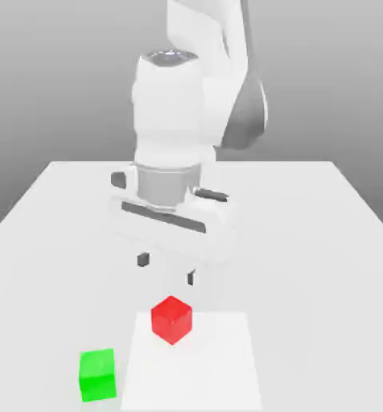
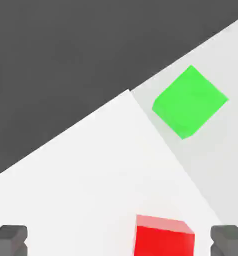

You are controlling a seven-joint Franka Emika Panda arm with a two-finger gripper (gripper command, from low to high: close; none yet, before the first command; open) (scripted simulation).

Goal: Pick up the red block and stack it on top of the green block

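The green block (image 1: 97, 374) is sitting nearest, in the lower left of the exterior view, a small glossy cube with plain flat faces, resting on the white bench (image 1: 323, 241). Just beside it toward the exterior view's right, a paler, brighter white rectangular patch (image 1: 219, 370) is lying flat on the bench, and the red block (image 1: 172, 319) is standing at that patch's far edge, turned so one corner is facing the camera; it is the same size as the green one, smooth and slightly shiny. The two cubes are sitting apart, not touching.

Above and just behind the red block, the gripper (image 1: 166, 269) is hanging over the bench with its two small dark grey fingers (image 1: 143, 259) spread wide and holding nothing. Behind it, the smooth, rounded white arm (image 1: 179, 105) is rising toward the top centre of the frame against a plain grey backdrop.
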